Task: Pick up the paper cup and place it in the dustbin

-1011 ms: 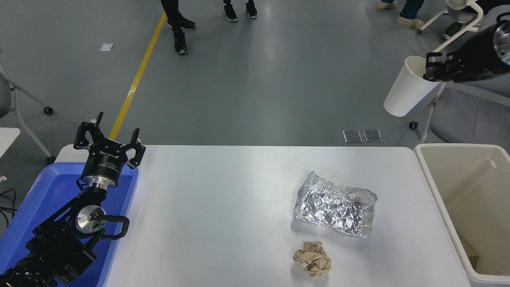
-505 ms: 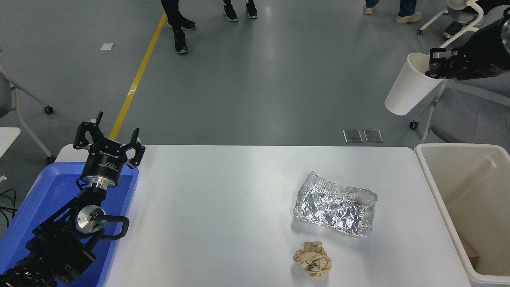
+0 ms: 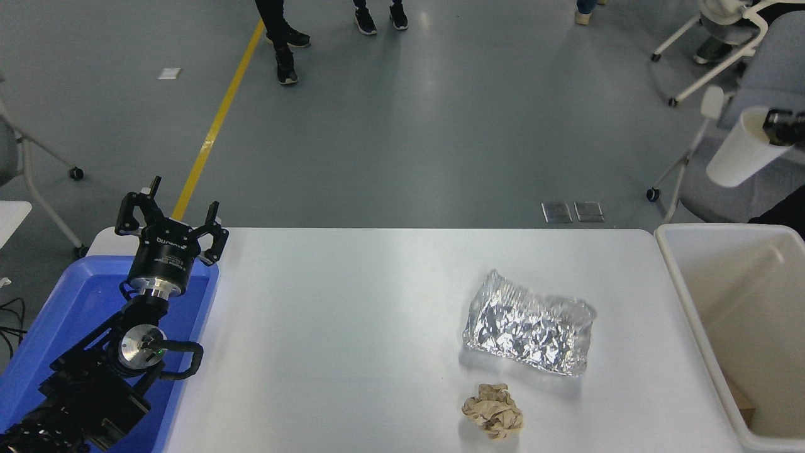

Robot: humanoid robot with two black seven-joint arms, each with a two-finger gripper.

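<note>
The white paper cup (image 3: 741,151) hangs tilted in the air at the right edge, above the far end of the dustbin (image 3: 685,296). My right gripper (image 3: 775,126) is shut on the cup's rim; only its tip shows, the rest is out of the picture. The dustbin is a large cream bin standing against the table's right side. My left gripper (image 3: 170,220) is parked at the lower left over the blue bin, fingers open and empty.
A crinkled silver foil tray (image 3: 528,330) and a crumpled brown paper ball (image 3: 494,410) lie on the white table (image 3: 346,340). A blue bin (image 3: 75,314) stands at the left. Chairs and people's legs are on the floor beyond.
My right gripper has carried the cup to the right and a little lower, from the table's far right corner to over the dustbin's far end. The left arm has not moved.
</note>
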